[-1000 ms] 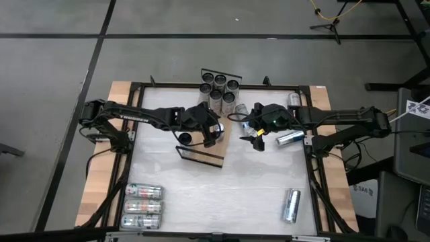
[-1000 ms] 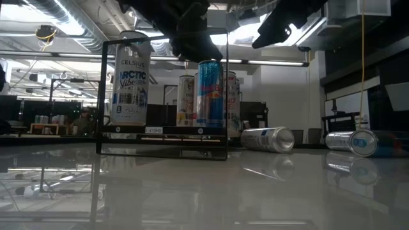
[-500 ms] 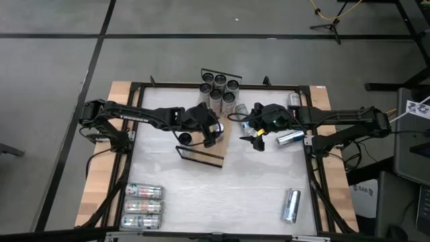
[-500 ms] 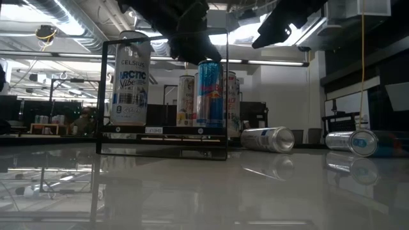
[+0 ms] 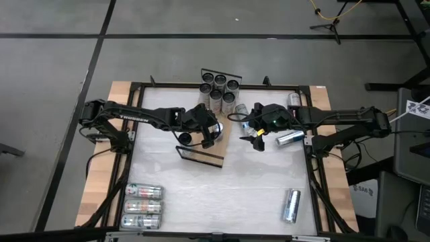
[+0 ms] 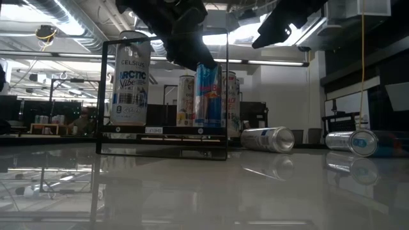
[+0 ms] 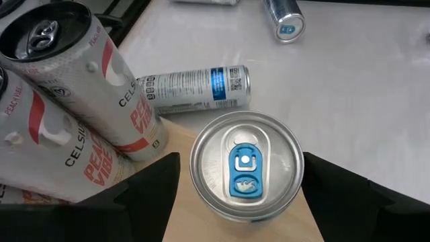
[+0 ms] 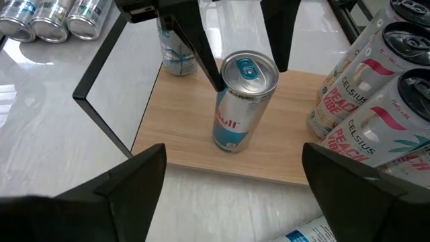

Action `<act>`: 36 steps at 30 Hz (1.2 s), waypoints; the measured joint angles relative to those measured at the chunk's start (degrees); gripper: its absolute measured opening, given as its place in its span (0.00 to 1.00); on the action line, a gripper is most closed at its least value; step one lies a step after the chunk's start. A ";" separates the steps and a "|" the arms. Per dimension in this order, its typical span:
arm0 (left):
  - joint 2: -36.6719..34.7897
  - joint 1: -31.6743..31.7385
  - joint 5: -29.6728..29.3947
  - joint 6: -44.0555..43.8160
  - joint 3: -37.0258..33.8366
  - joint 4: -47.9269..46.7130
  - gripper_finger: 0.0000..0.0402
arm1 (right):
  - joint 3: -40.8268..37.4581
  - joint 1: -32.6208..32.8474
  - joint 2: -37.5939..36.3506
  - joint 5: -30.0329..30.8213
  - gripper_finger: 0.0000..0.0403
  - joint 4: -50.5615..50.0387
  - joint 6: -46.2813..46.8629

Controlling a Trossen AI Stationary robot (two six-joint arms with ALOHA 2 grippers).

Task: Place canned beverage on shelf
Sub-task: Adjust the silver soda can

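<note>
A blue-and-silver Red Bull can (image 8: pixel 238 107) stands upright on its base on the light-wood shelf (image 8: pixel 295 134), about midway along it; it also shows in the low view (image 6: pixel 208 96). My left gripper (image 5: pixel 211 134) hovers over the can, open. Its two fingers (image 7: pixel 151 191) stand on either side of the can's top (image 7: pixel 245 168), pointing down, with a narrow gap showing. My right gripper (image 5: pixel 257 138) is open and empty, above the white table just right of the shelf.
Several Celsius cans (image 5: pixel 218 87) stand at the shelf's far end, and one Arctic Vibe can (image 6: pixel 131 80) stands near its near wire rail (image 6: pixel 102 96). Loose cans lie on the table at right (image 5: pixel 290 138), near right (image 5: pixel 291 205) and near left (image 5: pixel 142 205).
My left gripper has come down a little toward the Red Bull can, so that its fingers are now closer to the can's top in the low view. The can stays upright on the shelf.
</note>
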 joint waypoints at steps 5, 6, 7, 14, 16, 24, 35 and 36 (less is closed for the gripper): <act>0.00 0.00 -0.02 0.00 0.00 0.00 0.73 | 0.00 0.00 0.00 0.00 0.85 0.02 0.02; 0.00 0.00 -0.02 0.00 0.00 0.00 0.73 | 0.00 0.00 0.00 0.00 0.85 0.02 0.02; 0.00 0.00 -0.02 0.00 0.00 -0.02 0.73 | 0.00 -0.01 0.00 0.00 0.85 0.02 0.02; 2.47 0.00 0.96 0.02 0.00 -0.01 0.73 | -0.02 0.00 0.00 0.00 0.85 0.07 0.02; 3.55 0.00 1.05 0.04 -0.06 -0.37 0.73 | -0.02 0.00 0.00 -0.02 0.85 0.02 0.00; 4.48 0.00 0.83 0.04 -0.04 0.85 0.73 | -0.04 -0.02 0.00 -0.03 0.85 0.04 0.00; 4.33 0.00 0.84 0.04 -0.04 0.98 0.60 | -0.04 -0.02 0.00 -0.01 0.85 0.02 0.00; 4.33 0.00 0.80 0.04 -0.04 0.98 0.57 | -0.04 0.00 0.00 -0.02 0.85 0.02 0.00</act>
